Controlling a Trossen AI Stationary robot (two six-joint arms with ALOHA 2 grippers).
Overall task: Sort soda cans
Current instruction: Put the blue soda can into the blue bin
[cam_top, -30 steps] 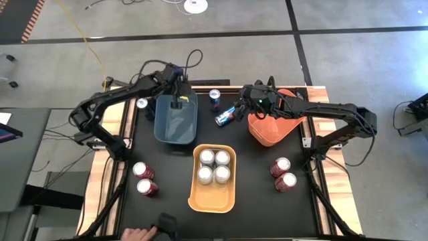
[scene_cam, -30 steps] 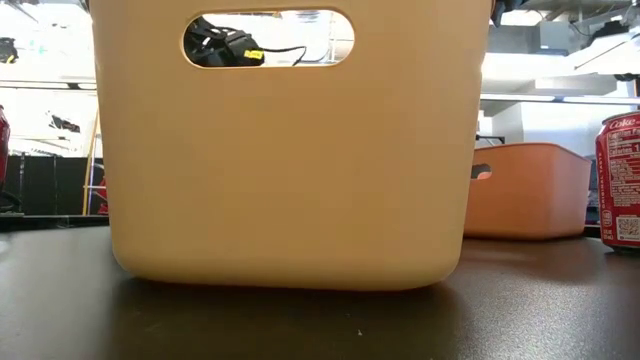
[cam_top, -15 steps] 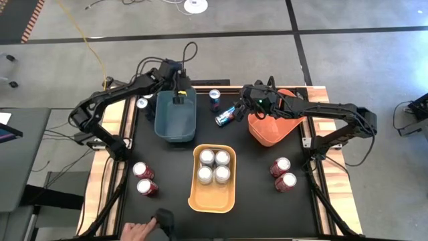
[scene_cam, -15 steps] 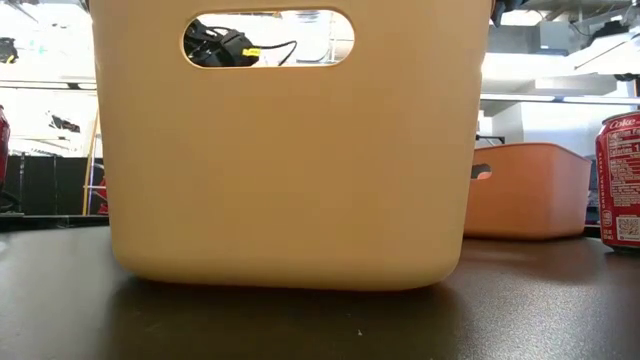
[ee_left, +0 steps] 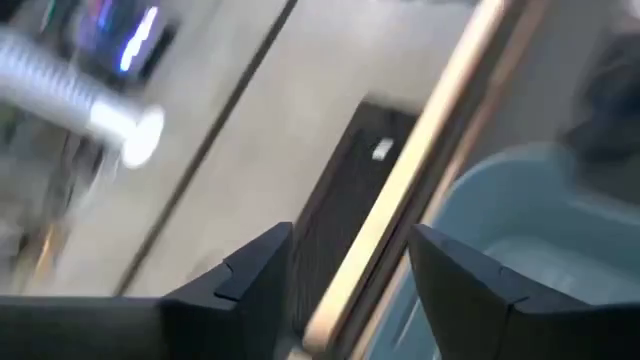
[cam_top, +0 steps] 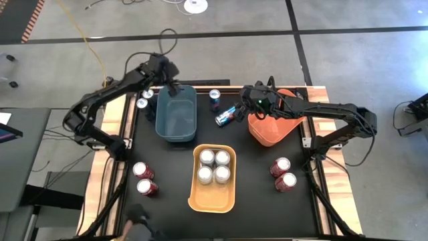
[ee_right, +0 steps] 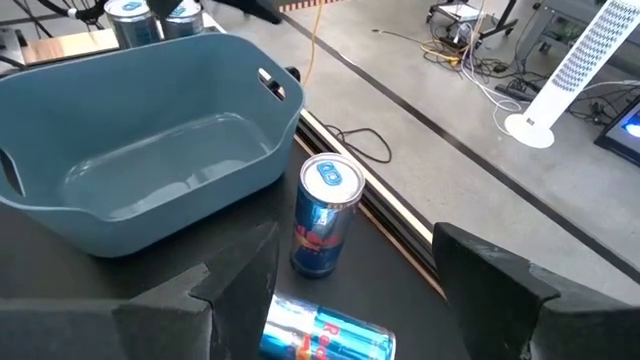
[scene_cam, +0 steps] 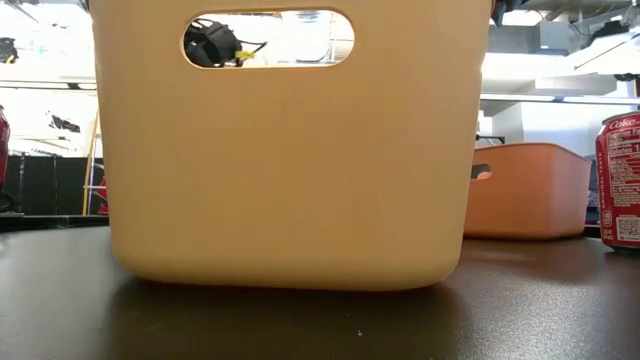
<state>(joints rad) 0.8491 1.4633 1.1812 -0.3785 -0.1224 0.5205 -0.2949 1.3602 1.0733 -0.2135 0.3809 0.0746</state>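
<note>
At the teal bin's eleven o'clock corner, left gripper hangs, fingers spread, empty. Right gripper, released, faces two blue cans at the table's twelve o'clock.

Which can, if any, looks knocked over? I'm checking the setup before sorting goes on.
One blue can lies on its side between the teal bin and the orange bin; the other blue can beside it stands upright.

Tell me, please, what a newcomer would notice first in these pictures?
Probably the yellow-orange bin at the table's middle, with four silver cans standing in it. Behind it sit an empty teal bin and an orange bin. Between them one blue can stands and another lies on its side.
</note>
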